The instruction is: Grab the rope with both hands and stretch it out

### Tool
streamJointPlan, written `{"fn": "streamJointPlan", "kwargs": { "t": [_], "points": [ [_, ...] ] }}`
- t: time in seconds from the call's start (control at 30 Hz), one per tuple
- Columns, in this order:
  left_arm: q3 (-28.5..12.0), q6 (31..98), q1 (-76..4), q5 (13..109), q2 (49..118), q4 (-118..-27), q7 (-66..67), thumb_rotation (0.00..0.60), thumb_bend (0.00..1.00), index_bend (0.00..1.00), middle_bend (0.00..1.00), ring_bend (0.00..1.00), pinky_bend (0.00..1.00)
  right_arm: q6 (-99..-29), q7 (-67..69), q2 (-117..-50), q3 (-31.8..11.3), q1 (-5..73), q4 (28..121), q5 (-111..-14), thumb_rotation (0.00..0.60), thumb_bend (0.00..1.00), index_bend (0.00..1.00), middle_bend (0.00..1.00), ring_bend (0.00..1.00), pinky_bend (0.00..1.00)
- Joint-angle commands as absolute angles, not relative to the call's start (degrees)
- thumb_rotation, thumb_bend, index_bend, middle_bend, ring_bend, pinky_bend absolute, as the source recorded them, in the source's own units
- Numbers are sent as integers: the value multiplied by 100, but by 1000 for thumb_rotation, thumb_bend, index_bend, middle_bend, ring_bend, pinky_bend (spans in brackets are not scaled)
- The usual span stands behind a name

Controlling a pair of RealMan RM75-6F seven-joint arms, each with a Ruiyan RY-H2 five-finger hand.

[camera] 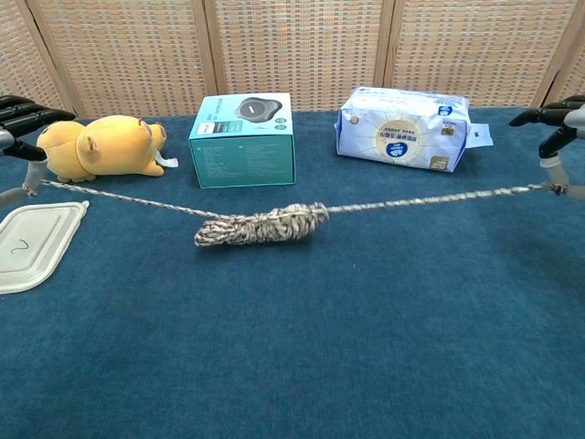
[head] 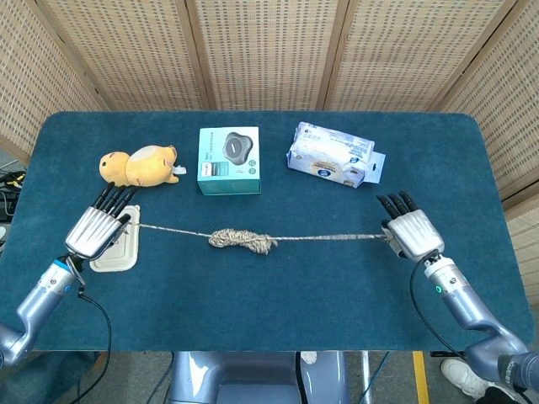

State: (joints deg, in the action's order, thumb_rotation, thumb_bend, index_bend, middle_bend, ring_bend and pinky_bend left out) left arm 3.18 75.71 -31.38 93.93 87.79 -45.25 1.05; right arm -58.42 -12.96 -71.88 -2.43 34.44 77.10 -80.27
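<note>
A speckled beige rope (head: 242,239) (camera: 258,225) runs across the blue table, with a coiled bundle near its middle and thin strands leading out to both sides. My left hand (head: 98,227) (camera: 18,128) pinches the left end above the white lid. My right hand (head: 411,232) (camera: 558,137) pinches the right end at the table's right side. Both strands hang taut, slightly above the cloth, and the bundle sits left of centre. In the chest view only the fingertips of each hand show at the frame edges.
A white lidded container (head: 115,246) (camera: 26,243) lies under the left hand. A yellow plush toy (head: 137,165), a teal box (head: 228,160) and a pack of wipes (head: 332,156) line the far half of the table (head: 269,286).
</note>
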Motion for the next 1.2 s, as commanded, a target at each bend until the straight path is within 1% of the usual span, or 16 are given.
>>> {"fn": "streamJointPlan", "kwargs": {
  "t": [0.03, 0.07, 0.1, 0.13, 0.17, 0.2, 0.37, 0.53, 0.6, 0.63, 0.73, 0.93, 1.2],
  "points": [
    [325, 7627, -3100, 9418, 8803, -4570, 75, 600, 392, 593, 0, 0, 0, -5858, -1263, -7183, -192, 3404, 7655, -8092, 600, 442, 500, 16, 0, 0],
    [331, 7588, -3083, 9401, 8782, -4655, 51, 600, 295, 421, 0, 0, 0, -5856, -1215, -7180, -181, 3380, 7652, -8097, 600, 373, 400, 10, 0, 0],
    [333, 7531, -3070, 9370, 8741, -4774, 20, 600, 210, 288, 0, 0, 0, -5866, -1170, -7179, -191, 3354, 7670, -8068, 600, 232, 230, 2, 0, 0],
    [330, 7484, -3061, 9339, 8678, -4931, -32, 600, 87, 106, 0, 0, 0, -5891, -1111, -7179, -213, 3324, 7705, -8031, 600, 98, 97, 0, 0, 0],
    [313, 7460, -3048, 9302, 8576, -5161, -115, 600, 13, 7, 0, 0, 0, -5931, -998, -7168, -246, 3280, 7774, -7984, 600, 36, 41, 0, 0, 0],
    [291, 7456, -3031, 9264, 8490, -5339, -165, 600, 0, 0, 0, 0, 0, -5965, -899, -7150, -271, 3245, 7837, -7956, 600, 1, 4, 0, 0, 0],
    [56, 7565, -2810, 8862, 7915, -6425, -322, 600, 0, 0, 0, 0, 0, -6479, -518, -7032, -369, 2966, 8169, -8006, 600, 0, 0, 0, 0, 0],
    [-159, 7835, -2424, 8384, 7356, -7311, -394, 600, 0, 0, 0, 0, 0, -7369, -648, -7009, -436, 2520, 8404, -8101, 600, 0, 0, 0, 0, 0],
    [-193, 7959, -2236, 8220, 7153, -7591, -352, 600, 0, 0, 0, 0, 0, -7653, -758, -6975, -430, 2337, 8519, -8110, 600, 0, 0, 0, 0, 0],
    [-178, 8098, -2003, 8042, 6959, -7826, -420, 600, 0, 0, 0, 0, 0, -7922, -842, -6925, -385, 2156, 8568, -8151, 600, 0, 0, 0, 0, 0],
    [-84, 8208, -1695, 7912, 6573, -8318, -418, 600, 0, 0, 0, 0, 0, -8328, -922, -6902, -330, 1886, 8607, -8276, 600, 0, 0, 0, 0, 0],
    [112, 8440, -1225, 7877, 6269, -8674, -437, 600, 0, 0, 0, 0, 0, -8812, -854, -6804, -246, 1476, 8803, -8401, 600, 0, 0, 0, 0, 0],
    [172, 8829, -896, 8117, 6274, -8697, -436, 600, 0, 0, 0, 0, 0, -9165, -984, -6644, -153, 1169, 9174, -8644, 600, 0, 0, 0, 0, 0]
  ]
}}
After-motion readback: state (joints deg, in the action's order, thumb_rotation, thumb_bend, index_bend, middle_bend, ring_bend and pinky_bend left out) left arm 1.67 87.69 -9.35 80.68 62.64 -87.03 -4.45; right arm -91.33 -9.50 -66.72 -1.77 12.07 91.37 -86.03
